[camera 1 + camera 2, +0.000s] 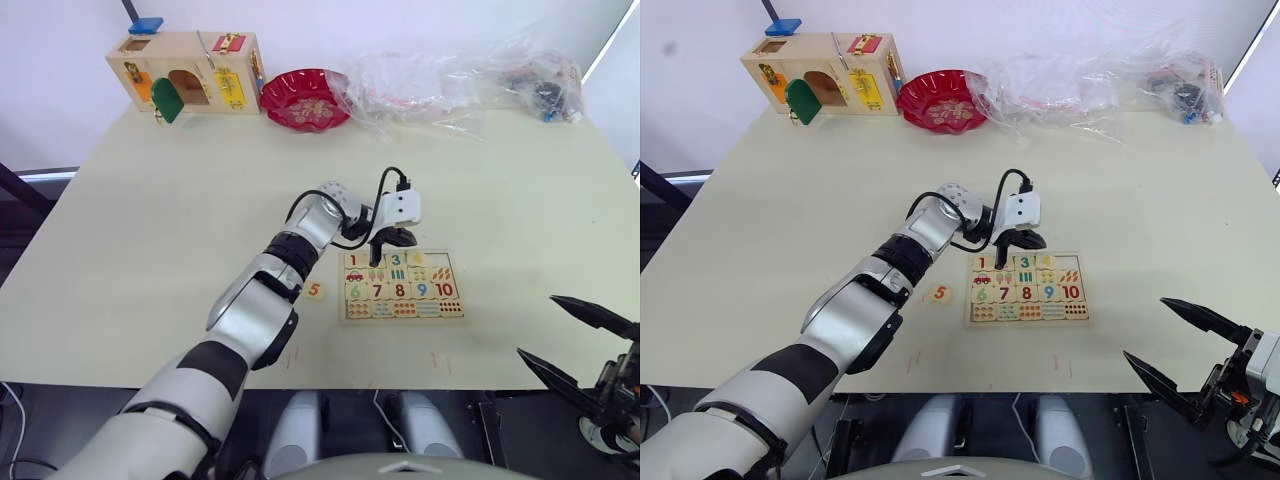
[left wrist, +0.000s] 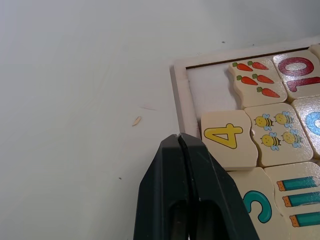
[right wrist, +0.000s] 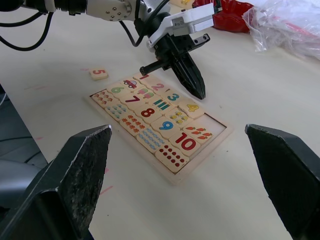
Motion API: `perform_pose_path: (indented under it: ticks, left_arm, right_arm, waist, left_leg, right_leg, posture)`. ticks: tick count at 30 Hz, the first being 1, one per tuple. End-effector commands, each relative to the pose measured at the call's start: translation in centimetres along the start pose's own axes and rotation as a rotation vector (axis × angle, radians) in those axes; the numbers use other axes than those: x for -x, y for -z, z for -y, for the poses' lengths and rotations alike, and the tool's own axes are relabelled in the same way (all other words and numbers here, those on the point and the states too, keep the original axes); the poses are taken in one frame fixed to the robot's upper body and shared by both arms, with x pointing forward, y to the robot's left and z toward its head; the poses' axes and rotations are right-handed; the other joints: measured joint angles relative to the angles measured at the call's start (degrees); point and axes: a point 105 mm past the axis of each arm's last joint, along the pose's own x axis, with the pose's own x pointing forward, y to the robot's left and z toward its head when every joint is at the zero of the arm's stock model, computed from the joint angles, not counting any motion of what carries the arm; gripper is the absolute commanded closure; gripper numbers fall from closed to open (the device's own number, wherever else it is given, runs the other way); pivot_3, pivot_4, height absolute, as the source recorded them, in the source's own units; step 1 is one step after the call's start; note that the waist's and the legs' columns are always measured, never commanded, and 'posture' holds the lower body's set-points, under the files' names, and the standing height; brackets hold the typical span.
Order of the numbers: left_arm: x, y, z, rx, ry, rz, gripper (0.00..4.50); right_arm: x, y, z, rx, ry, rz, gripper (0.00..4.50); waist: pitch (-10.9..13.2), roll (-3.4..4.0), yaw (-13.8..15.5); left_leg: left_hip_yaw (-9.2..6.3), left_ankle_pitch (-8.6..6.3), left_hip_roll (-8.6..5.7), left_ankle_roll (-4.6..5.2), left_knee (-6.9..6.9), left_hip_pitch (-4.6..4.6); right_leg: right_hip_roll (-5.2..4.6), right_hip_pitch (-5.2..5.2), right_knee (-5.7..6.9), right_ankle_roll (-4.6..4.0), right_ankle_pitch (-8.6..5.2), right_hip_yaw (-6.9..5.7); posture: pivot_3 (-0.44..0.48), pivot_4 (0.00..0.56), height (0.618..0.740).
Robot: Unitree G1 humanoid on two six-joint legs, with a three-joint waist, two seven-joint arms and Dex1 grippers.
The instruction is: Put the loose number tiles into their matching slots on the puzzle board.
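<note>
The puzzle board [image 1: 346, 318] lies near the table's front edge. Tiles 1 [image 3: 143, 76], 2 [image 3: 159, 86] and 3 [image 3: 172, 97] sit in its top row. Tile 4 [image 2: 227, 137] lies beside them, slightly askew. The corner slot [image 2: 207, 90] past it is empty. My left gripper [image 1: 403, 240] hovers shut over the board's top edge just beside tile 4, its fingers [image 2: 170, 190] holding nothing. Loose tile 5 [image 1: 315, 290] rests on the table left of the board. My right gripper [image 1: 536, 325] hangs open off the table's front right.
At the table's far left stands a wooden latch box [image 1: 185, 70] with coloured doors. A red bowl [image 1: 305, 98] is next to it, and clear plastic bags [image 1: 460, 80] spread along the back right. The table's front edge runs close below the board.
</note>
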Motion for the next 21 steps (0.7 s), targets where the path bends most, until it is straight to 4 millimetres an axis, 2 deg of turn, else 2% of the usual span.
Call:
perform_pose_path:
  ticks: [1, 21]
  left_arm:
    - [0.21, -1.10, -0.28, -0.044, -0.001, 0.023, 4.47]
    - [0.06, -0.90, 0.43, -0.050, 0.034, 0.014, 4.47]
  right_arm:
    - [0.05, -0.83, -0.16, 0.034, 0.001, 0.019, 0.00]
    - [0.01, -0.87, -0.03, 0.037, -0.005, 0.020, 0.00]
  waist:
    - [0.00, 0.00, 0.00]
    - [0.00, 0.00, 0.00]
  left_leg:
    - [0.00, 0.00, 0.00, 0.00, 0.00, 0.00]
    - [-0.02, 0.00, 0.00, 0.00, 0.00, 0.00]
  right_leg:
    - [0.00, 0.00, 0.00, 0.00, 0.00, 0.00]
    - [0.00, 0.00, 0.00, 0.00, 0.00, 0.00]
  posture:
    - [0.000, 0.150, 0.740]
    - [0.000, 0.150, 0.740]
